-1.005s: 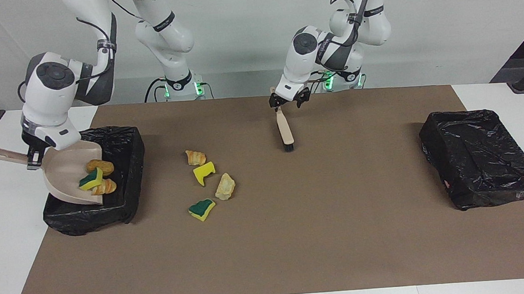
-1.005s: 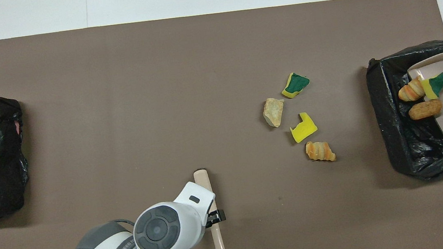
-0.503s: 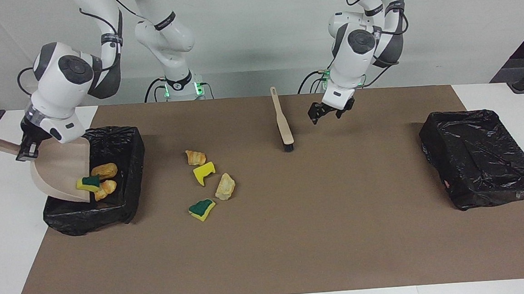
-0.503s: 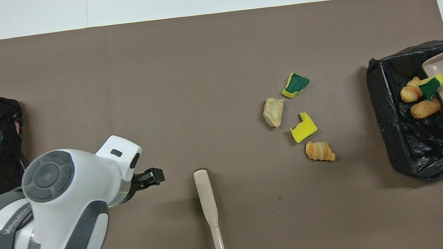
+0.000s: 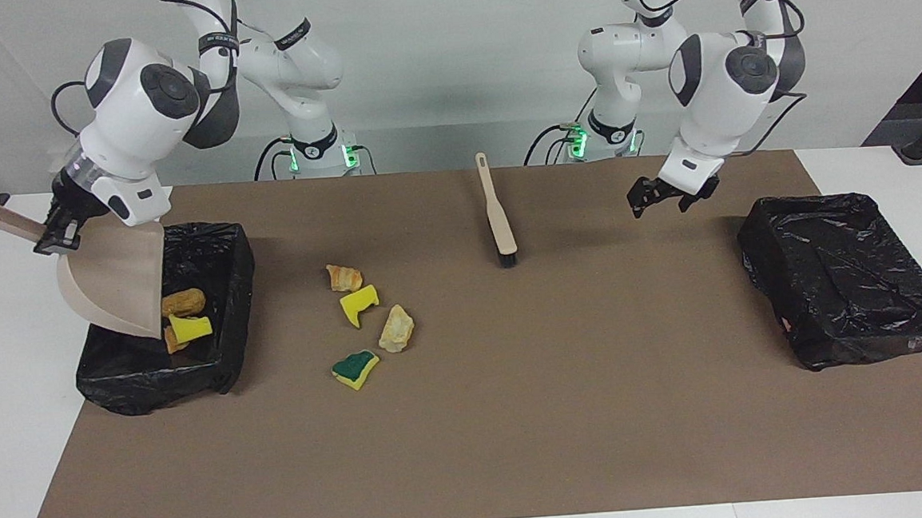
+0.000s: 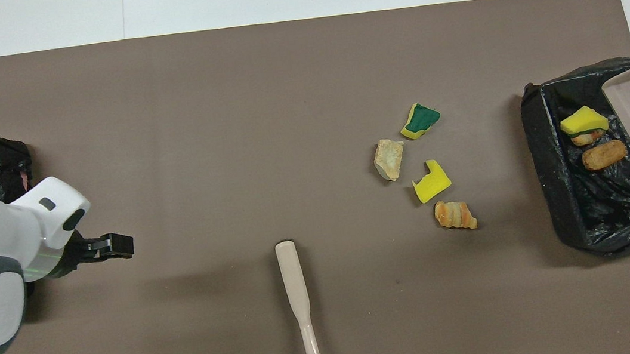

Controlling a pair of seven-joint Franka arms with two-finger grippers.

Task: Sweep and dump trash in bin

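Four loose trash scraps (image 5: 367, 319), yellow-green sponge and tan bread lumps: likely light, soft; sweep, don't pinch. Right gripper (image 5: 50, 236) pinches the beige plastic dustpan (image 5: 114, 282) handle; left gripper (image 5: 660, 196) spread, empty.

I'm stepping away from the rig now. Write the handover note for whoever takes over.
Right gripper: shut on the dustpan handle, pan tipped steeply over the bin at the right arm's end.
Left gripper: jaws open, holding nothing, in the air beside the second bin.
Brush: lying on the mat, nearer the robots than the loose scraps.
Done: three scraps dumped in the bin.
Left: four scraps on the mat to sweep up and dump.
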